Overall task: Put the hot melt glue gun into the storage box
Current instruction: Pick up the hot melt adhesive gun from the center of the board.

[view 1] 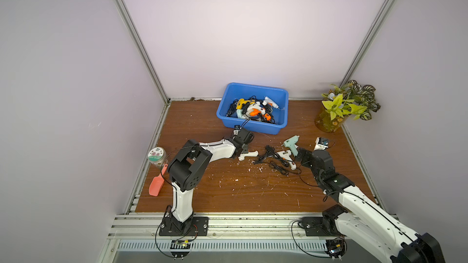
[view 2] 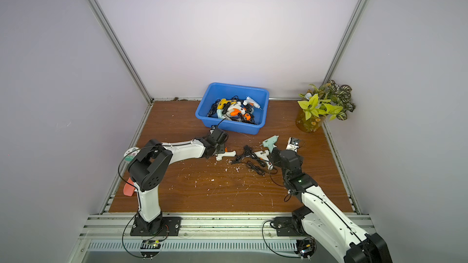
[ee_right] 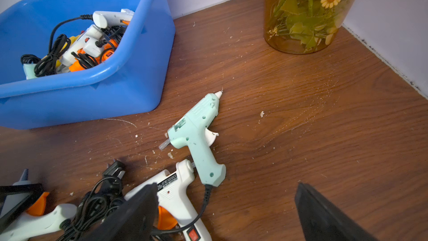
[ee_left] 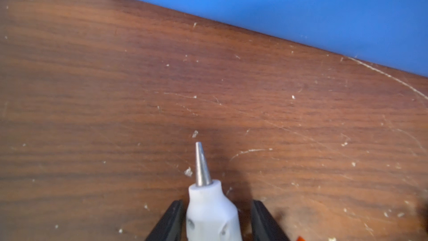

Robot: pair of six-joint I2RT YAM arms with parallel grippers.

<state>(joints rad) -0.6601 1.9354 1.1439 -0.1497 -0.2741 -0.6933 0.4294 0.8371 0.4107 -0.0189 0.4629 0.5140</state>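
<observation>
Left arm (view 1: 215,149) is stretching low over the counter (view 1: 228,193), left gripper (ee_left: 216,201) loosely straddling the white glue gun (ee_left: 212,214), which is lying near the storage box (view 1: 253,125). Right gripper (ee_right: 227,185) is hanging spread wide, grasping nothing.

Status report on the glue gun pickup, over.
Left gripper open, straddling nose of white glue gun. Right gripper open, by mint glue gun. White glue gun on table, outside storage box. Tangled black cords beside it.

Robot lab test cell: lavender panels (view 1: 63,72) in aluminium framing (view 1: 136,36), wood-grain desk (view 1: 228,193), two arms (view 1: 181,198) bolted to a slotted rail (view 1: 253,225).
</observation>
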